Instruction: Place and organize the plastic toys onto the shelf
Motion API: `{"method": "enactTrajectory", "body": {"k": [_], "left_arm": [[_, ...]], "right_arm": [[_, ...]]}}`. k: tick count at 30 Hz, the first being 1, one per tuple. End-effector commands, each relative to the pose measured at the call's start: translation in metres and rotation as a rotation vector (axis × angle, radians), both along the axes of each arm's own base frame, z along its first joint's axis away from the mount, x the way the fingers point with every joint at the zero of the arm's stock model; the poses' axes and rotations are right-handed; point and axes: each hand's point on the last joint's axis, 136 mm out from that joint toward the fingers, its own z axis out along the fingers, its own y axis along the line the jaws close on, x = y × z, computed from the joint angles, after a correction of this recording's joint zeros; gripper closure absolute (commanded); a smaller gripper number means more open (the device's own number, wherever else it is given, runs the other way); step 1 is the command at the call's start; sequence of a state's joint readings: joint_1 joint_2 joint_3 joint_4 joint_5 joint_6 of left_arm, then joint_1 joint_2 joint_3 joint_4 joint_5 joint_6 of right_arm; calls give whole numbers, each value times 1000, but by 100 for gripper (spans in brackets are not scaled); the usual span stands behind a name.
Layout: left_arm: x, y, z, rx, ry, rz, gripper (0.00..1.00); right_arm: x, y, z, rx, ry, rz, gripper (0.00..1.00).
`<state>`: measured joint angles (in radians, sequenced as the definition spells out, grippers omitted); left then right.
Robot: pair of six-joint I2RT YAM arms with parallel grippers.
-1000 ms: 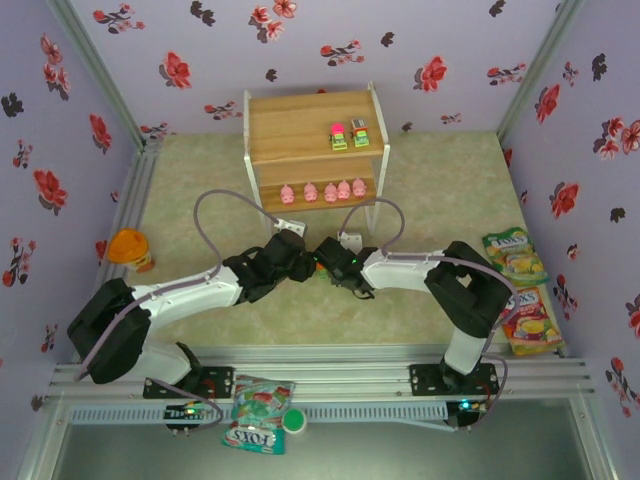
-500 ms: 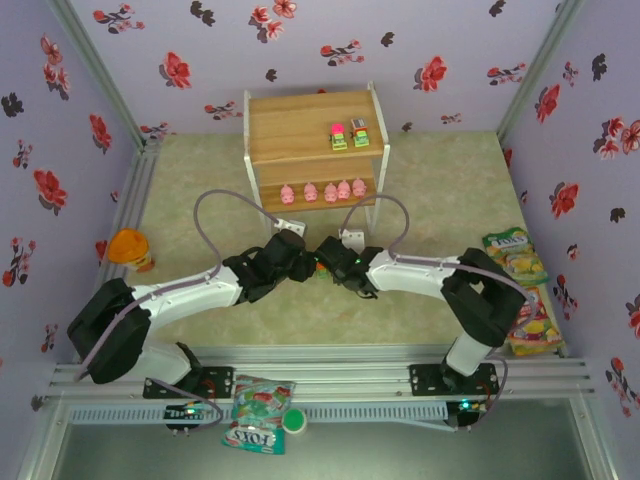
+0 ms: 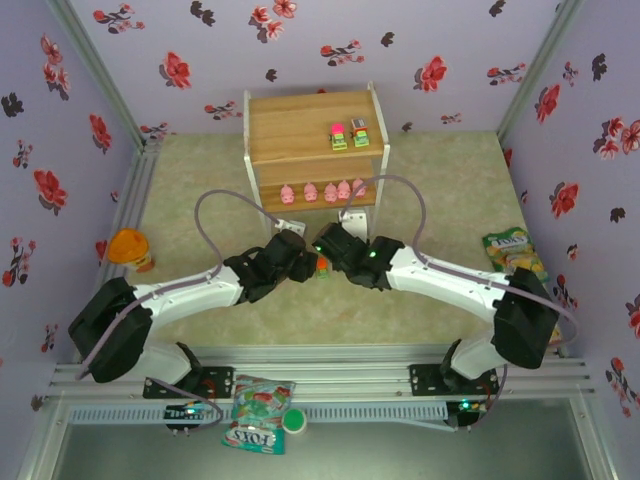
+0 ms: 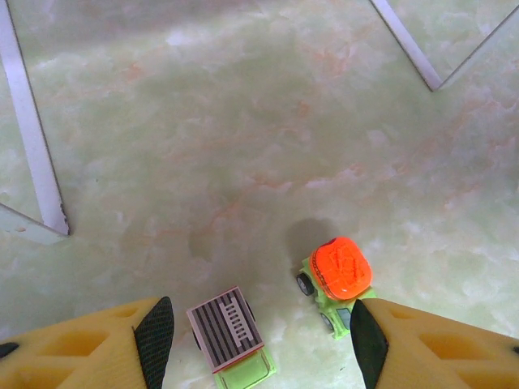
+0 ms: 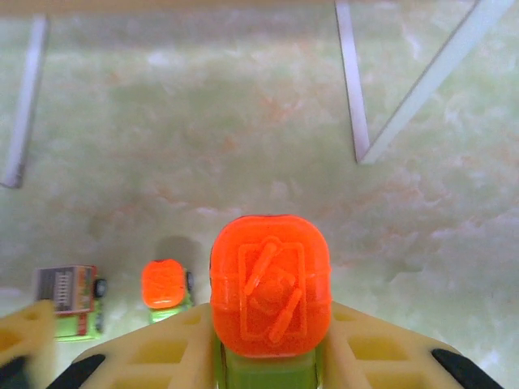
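In the right wrist view my right gripper (image 5: 270,356) is shut on a green car with an orange top (image 5: 270,296), held above the floor. From above, the right gripper (image 3: 328,243) hangs just in front of the shelf (image 3: 310,120). My left gripper (image 4: 259,344) is open low over the floor, with a grey-striped-top car (image 4: 229,328) and another orange-top car (image 4: 339,275) between its fingers (image 4: 154,340). Two cars (image 3: 338,136) stand on the shelf's top board. Several pink pigs (image 3: 330,190) line the lower board.
White shelf legs (image 5: 350,81) stand ahead of both grippers. An orange-lidded jar (image 3: 130,247) sits by the left wall. Candy bags lie at the right (image 3: 512,255) and on the near rail (image 3: 260,410). Floral walls close in three sides.
My right arm has risen almost straight up in front of the shelf, carrying the orange-top car up off the floor. The left arm has stayed still.
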<state>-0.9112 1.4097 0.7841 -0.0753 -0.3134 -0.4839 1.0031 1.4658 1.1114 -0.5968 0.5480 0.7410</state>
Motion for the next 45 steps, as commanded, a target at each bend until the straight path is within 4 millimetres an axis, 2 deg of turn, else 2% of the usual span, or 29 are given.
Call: {"method": "enactTrajectory", "body": {"k": [1, 6, 15, 20, 30, 37, 45], "left_arm": [[5, -1, 1, -8, -2, 15, 36], [5, -1, 0, -5, -2, 13, 36], [3, -5, -1, -9, 12, -7, 36], [2, -8, -3, -13, 19, -21, 36], [1, -7, -1, -19, 20, -16, 36], [1, -6, -1, -14, 19, -14, 36], [1, -5, 1, -12, 16, -14, 36]], "right_arm": [[-1, -7, 35, -43, -66, 13, 69], [-1, -4, 68, -32, -116, 35, 69], [1, -1, 110, -11, -177, 77, 69], [2, 2, 140, 9, -223, 98, 69], [19, 29, 198, 19, -317, 157, 68], [39, 57, 220, 18, -349, 189, 67], [73, 66, 228, 23, -329, 183, 67]]}}
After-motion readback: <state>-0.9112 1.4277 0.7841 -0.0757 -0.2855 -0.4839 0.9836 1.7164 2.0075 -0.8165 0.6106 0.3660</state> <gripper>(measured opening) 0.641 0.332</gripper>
